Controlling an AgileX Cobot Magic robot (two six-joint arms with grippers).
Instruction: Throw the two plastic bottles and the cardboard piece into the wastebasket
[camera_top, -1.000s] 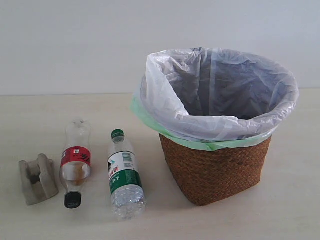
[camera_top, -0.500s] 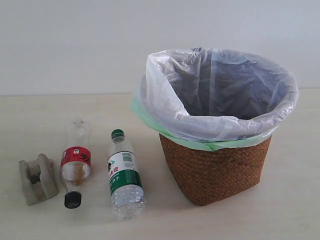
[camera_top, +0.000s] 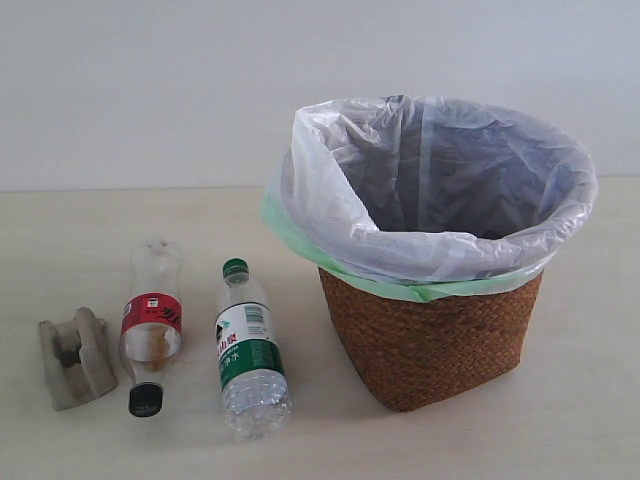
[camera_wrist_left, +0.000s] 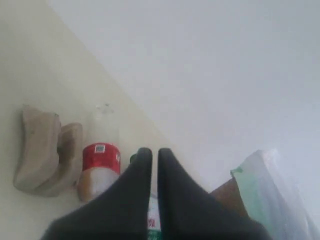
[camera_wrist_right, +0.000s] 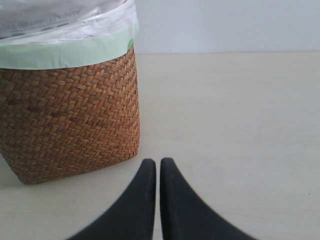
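The wastebasket (camera_top: 430, 340) stands upright on the pale worktop (camera_top: 580, 430), a white bag (camera_top: 330, 200) folded over its rim above a green one. All three pieces of rubbish lie on the worktop to the left of the wastebasket in the exterior view, none inside it. Nearest the wastebasket is the green-capped bottle (camera_top: 249, 350), on its side with the cap pointing away from the camera. Farther out, the red-labelled bottle (camera_top: 152, 325) lies with its black cap toward the camera and what may be brownish residue inside. Farthest out sits the cardboard piece (camera_top: 77, 357), just beside that bottle. The left end effector (camera_wrist_left: 154, 156) is clenched on nothing, pointed toward the bottles. The right end effector (camera_wrist_right: 158, 166) is likewise clenched and empty, near the wastebasket's wicker side.
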